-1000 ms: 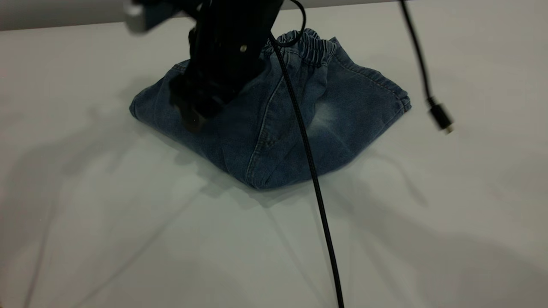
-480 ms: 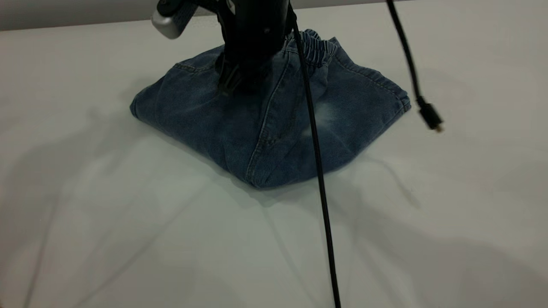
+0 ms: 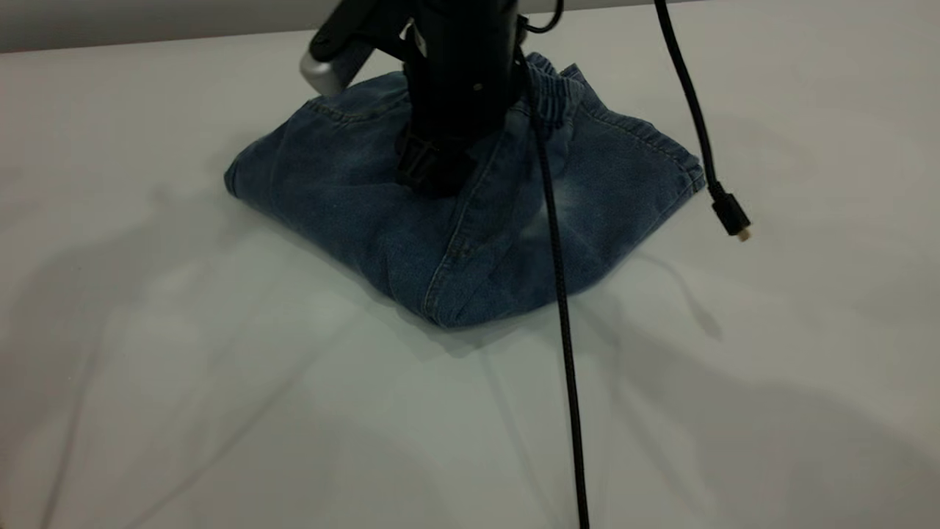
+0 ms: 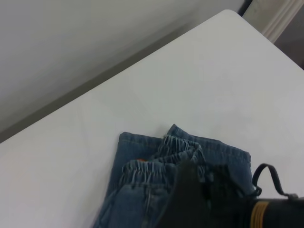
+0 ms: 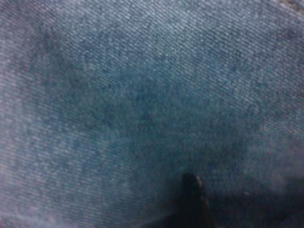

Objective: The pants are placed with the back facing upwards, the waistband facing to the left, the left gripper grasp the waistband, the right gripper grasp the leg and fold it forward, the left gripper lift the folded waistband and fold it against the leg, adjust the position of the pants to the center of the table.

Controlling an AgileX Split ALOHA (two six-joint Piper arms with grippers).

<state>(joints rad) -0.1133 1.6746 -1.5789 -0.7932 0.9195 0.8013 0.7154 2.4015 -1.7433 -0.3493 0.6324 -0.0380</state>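
Down on the folded denim, my right gripper [image 3: 429, 167] presses onto the pants [image 3: 352, 198], a little toward the waistband side of the bundle. Whether it is spread or pinched shut I cannot tell; its dark body hides the tips from outside, and up close my right wrist camera sees little but blue twill filling the view.

The pants lie folded into a rough wedge on the table [image 3: 220, 411], toward the far edge in the exterior view. The ruffled waistband [image 3: 554, 92] sits bunched at the far side, just beside my right arm. The leg [image 3: 624, 173] with its pale faded patch stretches out to that view's right, its stitched hem at the end. A seam runs down the near part of the bundle to a blunt folded corner that points toward the camera.

A silver block [image 3: 323, 70] on my right wrist hangs above the far left part of the denim. A black braided cable [image 3: 565, 330] drops from the arm across the pants and on over the near table. A second cable dangles to the right, its plug [image 3: 731, 218] hanging just beyond the leg hem.

My left arm is held back from the cloth; its wrist camera looks across the waistband's gathers, with my right arm's dark body beside them.
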